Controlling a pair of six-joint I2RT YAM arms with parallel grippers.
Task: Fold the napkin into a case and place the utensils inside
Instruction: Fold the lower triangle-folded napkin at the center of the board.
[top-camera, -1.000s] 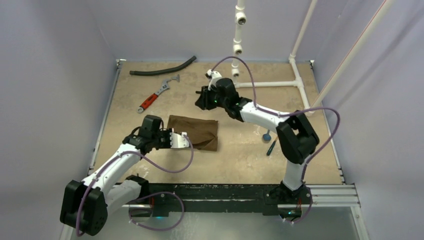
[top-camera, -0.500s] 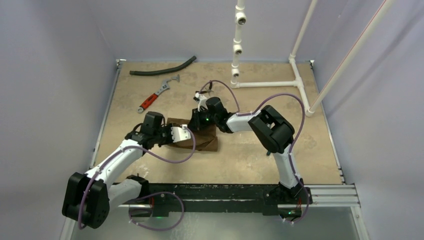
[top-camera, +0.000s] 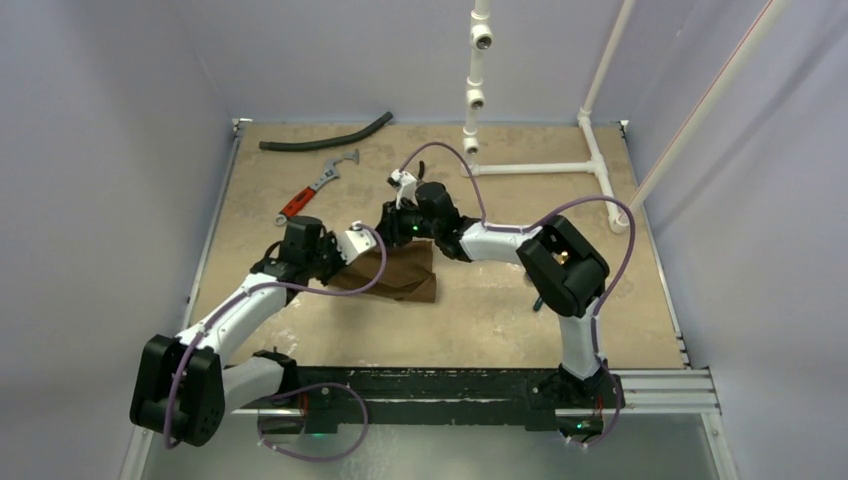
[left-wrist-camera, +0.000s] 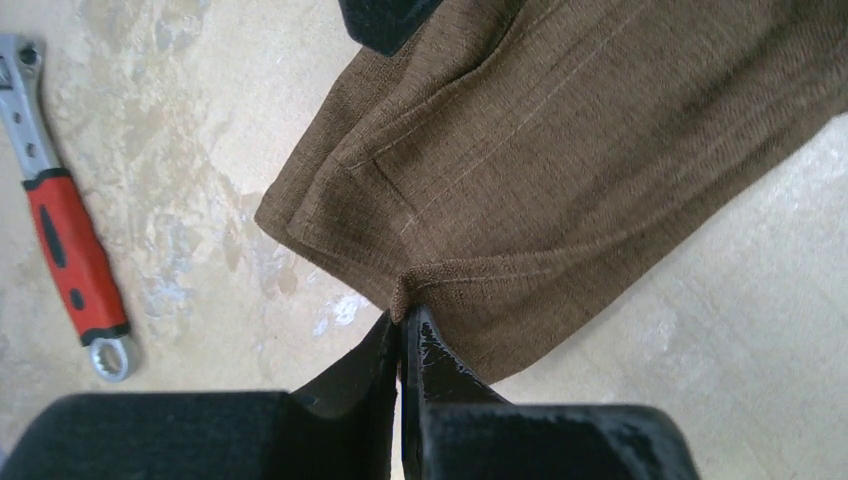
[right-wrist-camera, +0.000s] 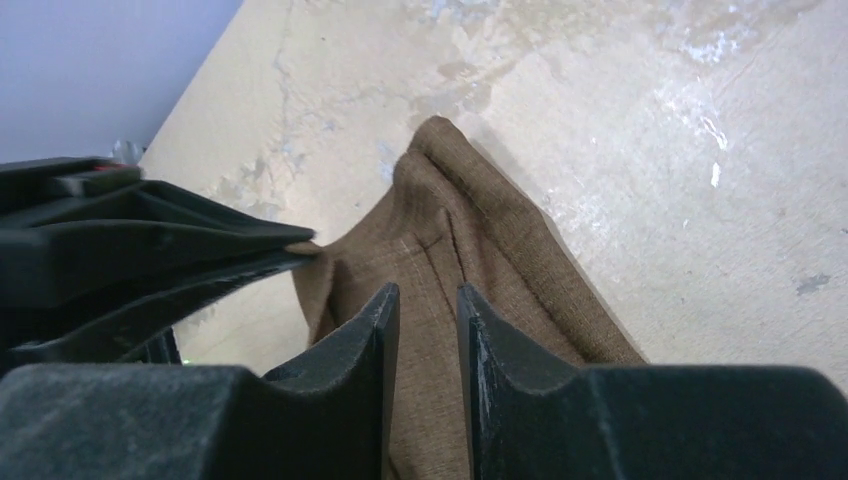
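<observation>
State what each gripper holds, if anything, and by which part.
The left gripper pinches the brown napkin at its hemmed edge, jaws shut. The right gripper does not grip the napkin.

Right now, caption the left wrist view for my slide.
Left end effector pinching the brown napkin by its edge; red-handled wrench lies apart.

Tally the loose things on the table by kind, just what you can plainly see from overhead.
Cloth: 1, the napkin
Wrench: 1
Hose: 1
Total: 3
</observation>
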